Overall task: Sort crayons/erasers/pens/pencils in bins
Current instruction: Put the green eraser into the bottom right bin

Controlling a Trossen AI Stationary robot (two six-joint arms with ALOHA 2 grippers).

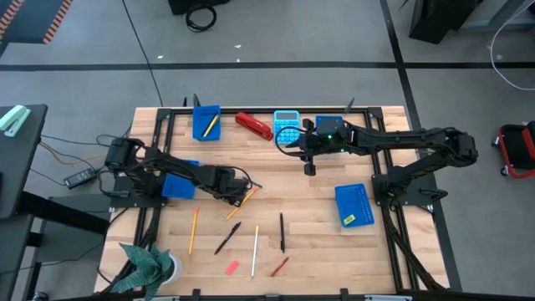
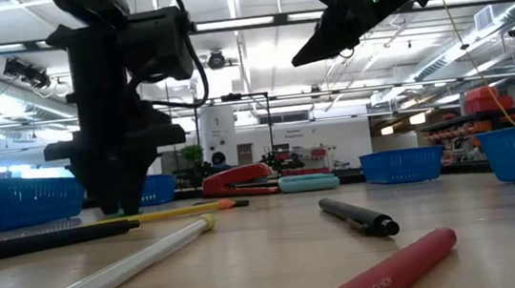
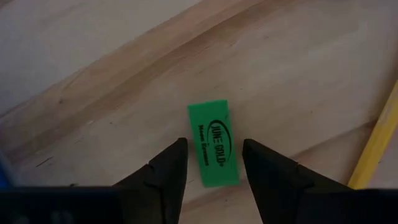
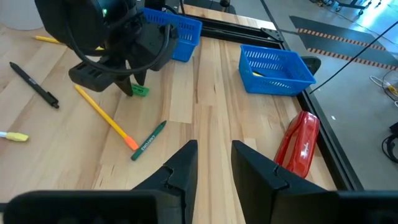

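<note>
A: High view, progress check. Far-left bin (image 1: 206,122) has one yellow pencil in it, right bin (image 1: 353,206) has a yellow eraser (image 1: 348,220). Third bin (image 1: 177,186) sits under the left arm, contents hidden. 4th bin far side behind the right arm, can't see inside.

B: So most still loose?

A: Yep. Near half of the table (image 1: 318,242) still holds an orange pencil (image 1: 193,230), white pencil (image 1: 255,239), two black pens (image 1: 227,237) (image 1: 282,232), pink eraser (image 1: 232,267), red crayon (image 1: 279,267). Plus a yellow pencil (image 4: 104,117) and a dark green crayon (image 4: 148,140) by the left gripper.

B: Left gripper (image 3: 214,163) doing what?

A: Down at the table, left of centre, fingers spread either side of the green eraser (image 3: 213,142). Not clamped on it; gaps show both sides in the wrist view. Looks like pick step, eraser flat on the wood.

B: Right?

A: Right gripper (image 4: 213,158) up in the air over the far middle, near the calculator (image 1: 287,126) and red stapler (image 1: 252,124). Fingers partway apart, nothing between them. Waiting, imo.

B: Est done?

A: Two items binned for sure, approx nine left. Early stage.
</note>
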